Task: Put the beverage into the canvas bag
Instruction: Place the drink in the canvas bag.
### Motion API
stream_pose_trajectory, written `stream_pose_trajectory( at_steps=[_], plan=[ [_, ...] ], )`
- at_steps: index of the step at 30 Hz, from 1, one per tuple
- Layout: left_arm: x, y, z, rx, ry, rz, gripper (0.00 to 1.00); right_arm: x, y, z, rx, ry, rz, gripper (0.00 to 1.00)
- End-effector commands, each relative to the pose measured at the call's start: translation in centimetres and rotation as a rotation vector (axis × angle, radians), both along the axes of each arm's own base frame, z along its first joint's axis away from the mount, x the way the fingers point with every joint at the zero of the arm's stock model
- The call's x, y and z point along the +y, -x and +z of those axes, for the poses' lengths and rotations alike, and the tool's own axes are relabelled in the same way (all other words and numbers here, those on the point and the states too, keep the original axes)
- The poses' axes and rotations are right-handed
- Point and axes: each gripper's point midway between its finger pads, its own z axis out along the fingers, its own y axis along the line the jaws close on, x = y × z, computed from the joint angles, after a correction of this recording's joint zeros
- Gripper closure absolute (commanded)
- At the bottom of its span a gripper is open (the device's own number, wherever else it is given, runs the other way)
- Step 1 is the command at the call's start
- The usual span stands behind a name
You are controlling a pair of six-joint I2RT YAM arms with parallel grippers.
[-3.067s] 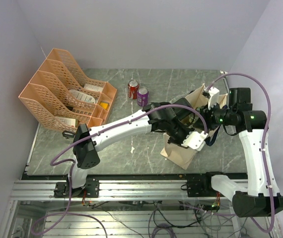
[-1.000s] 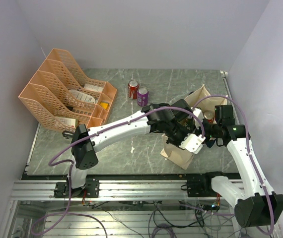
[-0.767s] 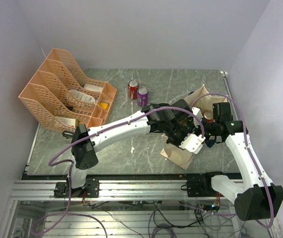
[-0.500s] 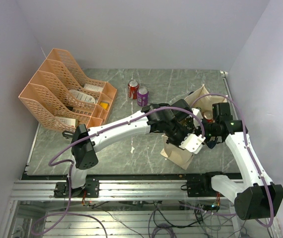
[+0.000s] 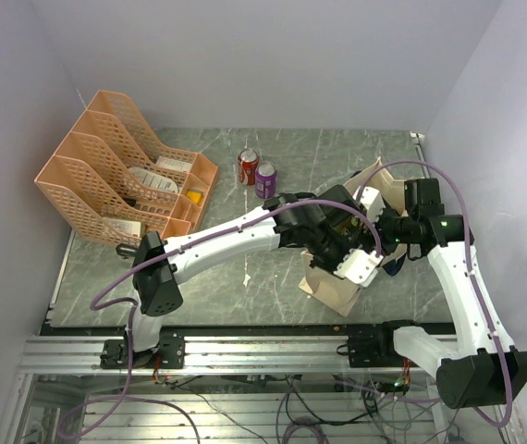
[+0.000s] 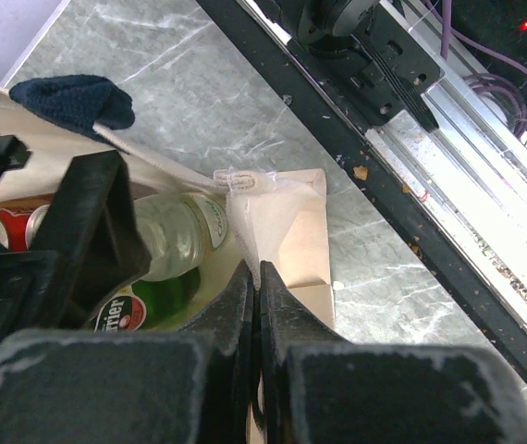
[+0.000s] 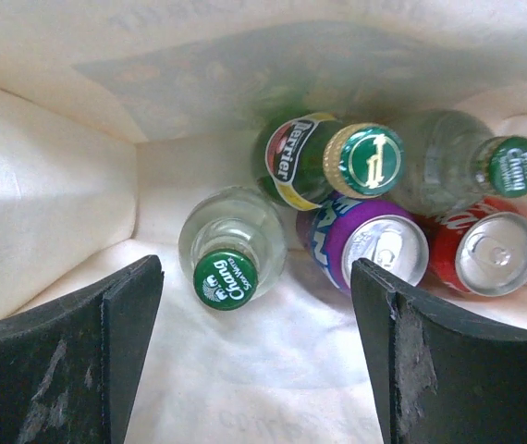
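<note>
My left gripper [image 6: 252, 277], clamped on the canvas bag [image 6: 287, 222] rim, holds its mouth open; my right gripper [image 7: 254, 277], spread wide and empty, hovers above the beverage bottle [image 7: 229, 242] standing inside the bag.

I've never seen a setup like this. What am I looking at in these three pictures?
Two robot arms are bolted at the near edge of a marble table. The wide picture comes from a camera above and behind them. The other two come from a camera on each wrist. The left gripper is shut on the rim of a cloth bag, pinching it. The right gripper hangs open over the bag's mouth and holds nothing. Its camera looks down at three bottles, a purple can and a red can inside. Also on the table are orange trays and two loose cans.
</note>
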Motion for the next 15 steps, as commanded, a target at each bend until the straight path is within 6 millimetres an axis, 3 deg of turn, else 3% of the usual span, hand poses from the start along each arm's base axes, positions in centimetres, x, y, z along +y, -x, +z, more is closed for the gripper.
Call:
stream_pose_trajectory(
  at_steps=[1, 7, 12, 15],
  plan=[
    [0.8, -1.1, 1.4, -0.020, -0.001, 0.065, 0.93, 0.7, 0.2, 2.4, -0.006, -0.043, -0.003, 0.18],
    [0.6, -1.1, 2.6, -0.016, 0.022, 0.085, 0.91, 1.7, 0.4, 6.1, -0.037, -0.126, -0.028, 0.17],
    [1.1, -1.0, 3.7, -0.037, 0.038, 0.075, 0.88, 2.2, -1.7, 9.3, -0.107, -0.189, -0.089, 0.17],
    [1.6, -1.0, 4.2, -0.047, 0.026, 0.078, 0.62, 2.4, -3.7, 10.8, -0.156, -0.234, -0.136, 0.17]
  ],
)
